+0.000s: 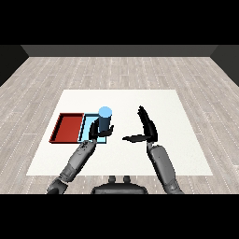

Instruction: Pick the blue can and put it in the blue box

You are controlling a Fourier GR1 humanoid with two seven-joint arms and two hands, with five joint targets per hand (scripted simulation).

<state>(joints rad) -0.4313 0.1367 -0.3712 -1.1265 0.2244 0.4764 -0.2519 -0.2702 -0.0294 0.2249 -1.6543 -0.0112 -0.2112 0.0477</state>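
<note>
The left hand [95, 129] was curled round the upright blue can [105, 120] over the blue tray's [87, 125] three o'clock edge, gripping low on the wall, sensible for a seemingly rigid, light, smooth cylinder; the right hand [148, 130] lay spread.

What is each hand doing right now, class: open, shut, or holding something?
Left hand: shut on the blue can, above the light blue tray.
Right hand: open, fingers straight, holding nothing.
</note>
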